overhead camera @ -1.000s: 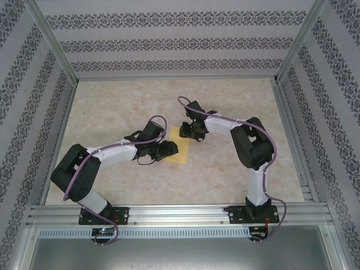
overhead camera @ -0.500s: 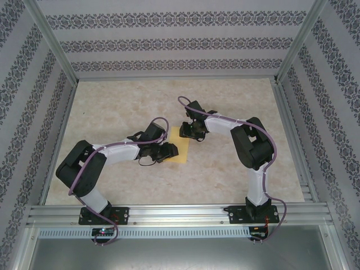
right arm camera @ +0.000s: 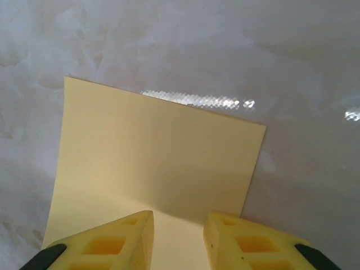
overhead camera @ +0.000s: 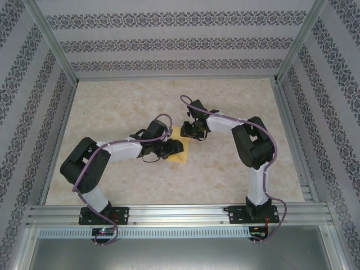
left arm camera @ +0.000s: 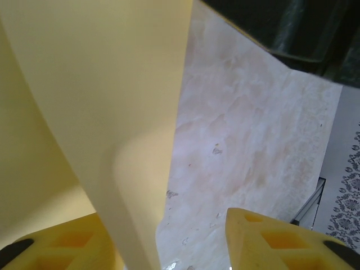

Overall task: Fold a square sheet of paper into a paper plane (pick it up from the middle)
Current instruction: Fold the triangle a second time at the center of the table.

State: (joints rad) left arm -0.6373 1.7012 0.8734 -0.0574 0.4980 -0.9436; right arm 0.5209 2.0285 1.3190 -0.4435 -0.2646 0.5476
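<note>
The square sheet of paper point(overhead camera: 180, 156) is plain yellow and lies mid-table between both grippers. My left gripper point(overhead camera: 174, 147) sits over its near left part. In the left wrist view the paper point(left arm camera: 112, 84) curls up in a tall flap beside the left finger point(left arm camera: 67, 244), and the left gripper point(left arm camera: 166, 225) stands open with bare tabletop across most of its gap. My right gripper point(overhead camera: 192, 133) is at the sheet's far edge. In the right wrist view the right gripper point(right arm camera: 178, 216) is open just above the paper point(right arm camera: 163, 152), which lies flat there with a shadow across it.
The beige mottled tabletop point(overhead camera: 129, 101) is fenced by aluminium rails point(overhead camera: 180, 212) and patterned walls point(overhead camera: 169, 39). The right arm's dark body point(left arm camera: 292, 28) hangs close over the left gripper's far side.
The left arm has pushed a little to the right, its elbow swinging inward and its gripper further over the sheet. The right gripper stays at the far edge, jaws slightly narrower.
</note>
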